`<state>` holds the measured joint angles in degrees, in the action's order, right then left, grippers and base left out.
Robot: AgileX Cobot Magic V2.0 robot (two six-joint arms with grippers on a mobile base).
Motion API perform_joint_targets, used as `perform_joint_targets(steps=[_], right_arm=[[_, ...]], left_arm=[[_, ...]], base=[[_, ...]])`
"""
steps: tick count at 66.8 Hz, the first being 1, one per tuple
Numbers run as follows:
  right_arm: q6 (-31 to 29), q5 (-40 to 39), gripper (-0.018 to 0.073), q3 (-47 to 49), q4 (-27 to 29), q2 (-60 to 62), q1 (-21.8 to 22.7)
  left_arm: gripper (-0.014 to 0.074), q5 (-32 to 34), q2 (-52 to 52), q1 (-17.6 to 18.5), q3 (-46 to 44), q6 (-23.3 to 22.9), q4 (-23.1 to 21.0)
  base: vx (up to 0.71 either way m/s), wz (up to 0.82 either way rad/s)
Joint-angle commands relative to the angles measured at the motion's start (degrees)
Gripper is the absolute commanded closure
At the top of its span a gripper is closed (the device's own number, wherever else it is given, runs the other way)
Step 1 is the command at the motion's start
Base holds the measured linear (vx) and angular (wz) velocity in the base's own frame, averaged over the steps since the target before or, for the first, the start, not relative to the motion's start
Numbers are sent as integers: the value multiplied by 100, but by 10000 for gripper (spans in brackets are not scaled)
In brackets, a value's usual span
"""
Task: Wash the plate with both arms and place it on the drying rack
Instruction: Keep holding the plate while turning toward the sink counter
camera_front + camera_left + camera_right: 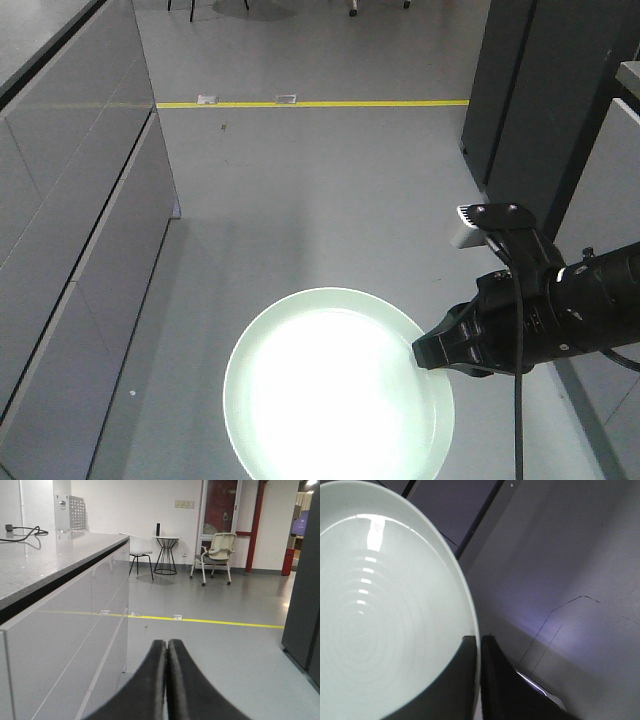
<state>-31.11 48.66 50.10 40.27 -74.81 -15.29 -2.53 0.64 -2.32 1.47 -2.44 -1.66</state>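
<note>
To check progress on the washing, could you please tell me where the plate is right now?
In the front view the plate hangs bottom centre above the grey floor, its right rim pinched by the right gripper.

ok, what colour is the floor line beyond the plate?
Yellow: a thin painted floor stripe across the grey floor, clearest in the left wrist view.

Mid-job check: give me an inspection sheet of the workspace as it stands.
Surface: grey counter, to the left.
Job's things: plate held by its rim above the floor; drying rack, nothing seen.
Clutter: nothing seen.
Grippers: right gripper shut on plate; left gripper shut, empty.
Cables: black cable along right arm; cord on counter.
Surroundings: yellow floor line, chairs, dark cabinet.
</note>
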Motion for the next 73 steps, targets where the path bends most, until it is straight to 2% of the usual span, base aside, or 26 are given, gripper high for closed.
perform_joint_targets(steps=[1,73], right_arm=[[-54,-98,561,148,241,158,-1],[-54,-98,561,148,241,158,-1]], left_arm=[[603,436,81,44,-152,-3,-43],[603,436,81,44,-152,-3,-43]], base=[[17,-4],[15,-7]])
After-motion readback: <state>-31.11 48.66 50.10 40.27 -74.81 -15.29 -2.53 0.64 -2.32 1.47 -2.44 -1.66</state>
